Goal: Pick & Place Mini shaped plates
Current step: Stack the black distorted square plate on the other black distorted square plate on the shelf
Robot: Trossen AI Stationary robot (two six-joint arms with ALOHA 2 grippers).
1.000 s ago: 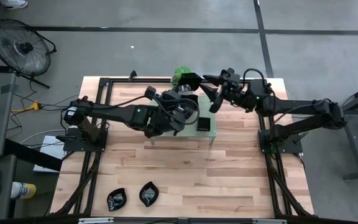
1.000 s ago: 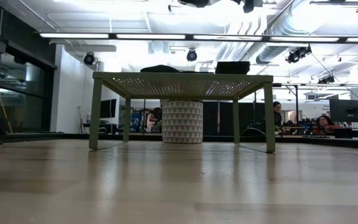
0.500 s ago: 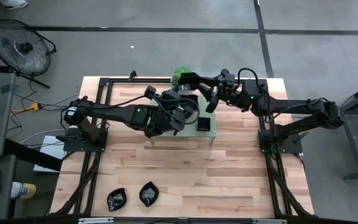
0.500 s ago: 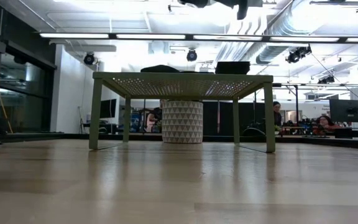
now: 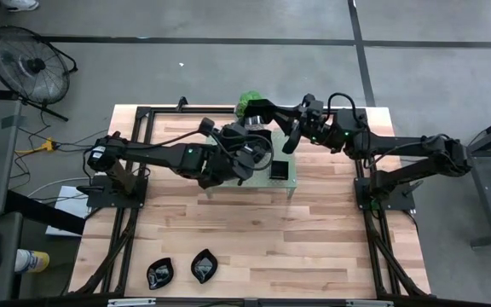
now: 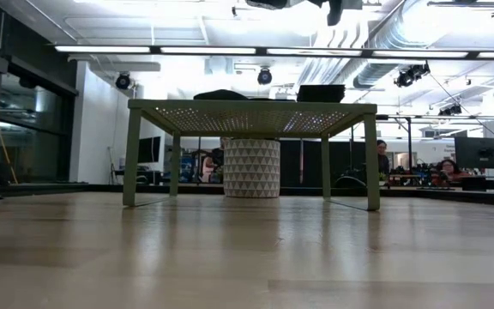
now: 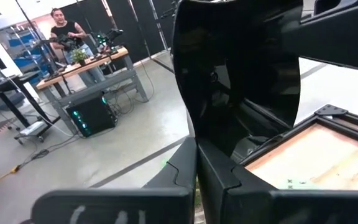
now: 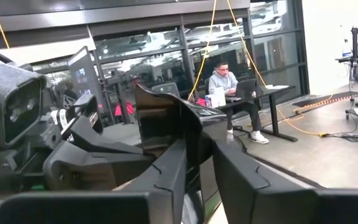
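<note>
Black glossy plates are counted: two lie at the table's near left edge, a leaf-shaped plate (image 5: 204, 265) beside a wavy plate (image 5: 159, 274), and a square plate (image 5: 280, 168) sits on the green rack (image 5: 291, 177). One more is clamped in the left gripper (image 7: 196, 163). Since a second ago, the right gripper has been closing over the rack.

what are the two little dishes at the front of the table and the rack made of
The two mini shaped plates look like glazed ceramic or glass: black, with bright glints. The rack looks like painted sheet metal: thin, pale green, matte, with rows of punched holes.
</note>
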